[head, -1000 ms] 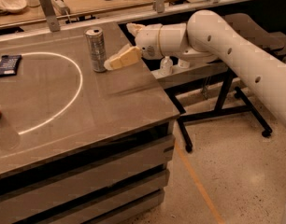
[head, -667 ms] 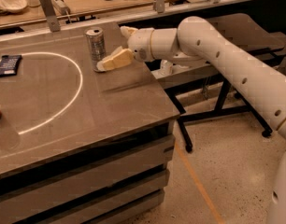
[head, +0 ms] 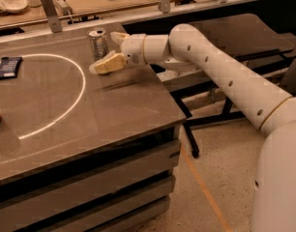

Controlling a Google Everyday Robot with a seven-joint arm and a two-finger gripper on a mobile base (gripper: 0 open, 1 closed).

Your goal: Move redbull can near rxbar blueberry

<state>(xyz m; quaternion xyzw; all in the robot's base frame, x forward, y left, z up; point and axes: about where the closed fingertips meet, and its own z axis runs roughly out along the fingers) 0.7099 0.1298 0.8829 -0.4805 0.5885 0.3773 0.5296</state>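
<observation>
The gripper (head: 111,50) hangs low over the table (head: 128,105), jaws spread wide and holding nothing. The can (head: 97,42) stands upright between its open fingers, seemingly untouched. The snack bar (head: 7,66) lies well past the can. The can is probably light, thin-walled, slick and tippy, so a gentle hold around mid-body would suit best.

tool (head: 103,52) fingers spread at redbull can (head: 96,40), rxbar blueberry (head: 7,66) well apart, left
</observation>
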